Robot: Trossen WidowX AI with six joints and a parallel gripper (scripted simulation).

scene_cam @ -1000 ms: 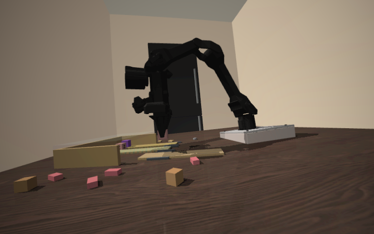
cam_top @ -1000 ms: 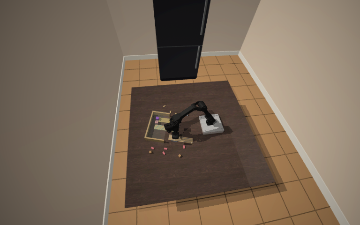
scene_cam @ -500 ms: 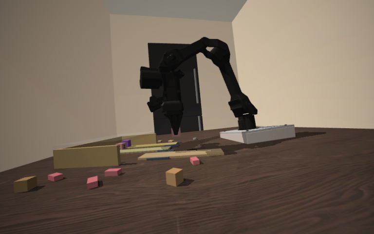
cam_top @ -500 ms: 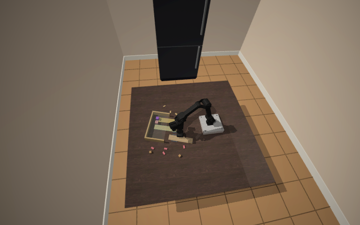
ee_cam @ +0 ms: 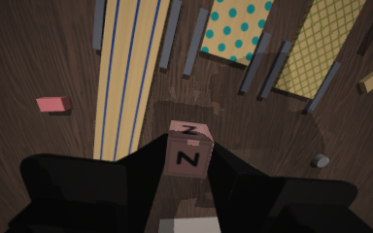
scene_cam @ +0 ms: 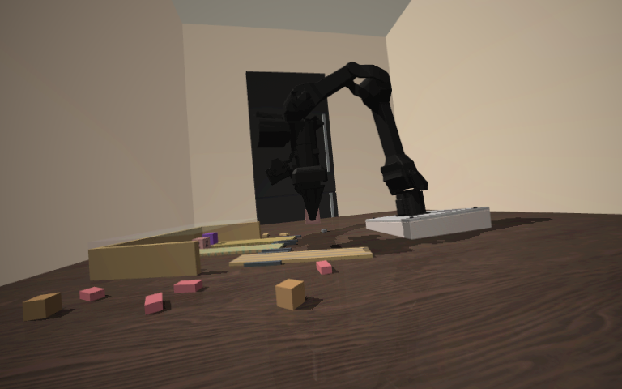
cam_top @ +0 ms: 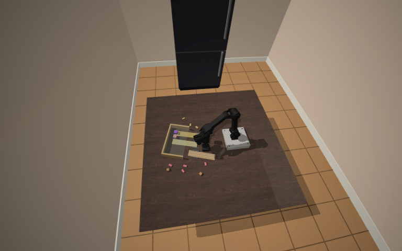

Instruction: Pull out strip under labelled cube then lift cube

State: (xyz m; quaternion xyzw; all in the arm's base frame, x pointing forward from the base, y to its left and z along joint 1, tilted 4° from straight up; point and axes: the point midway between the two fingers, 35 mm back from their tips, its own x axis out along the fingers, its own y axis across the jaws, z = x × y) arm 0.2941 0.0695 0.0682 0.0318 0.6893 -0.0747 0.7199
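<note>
The arm [scene_cam: 381,125] is matte black throughout, built of blocky, faceted links with bulkier housings at the joints. It rises from a flat, pale grey rectangular base plate [scene_cam: 430,222]. Its gripper [scene_cam: 313,207] ends in two tapering black fingers.

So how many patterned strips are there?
3: blue-striped strip lies outside the tray; teal-dotted strip and crosshatched strip lie side by side in it. None looks hidden.
</note>
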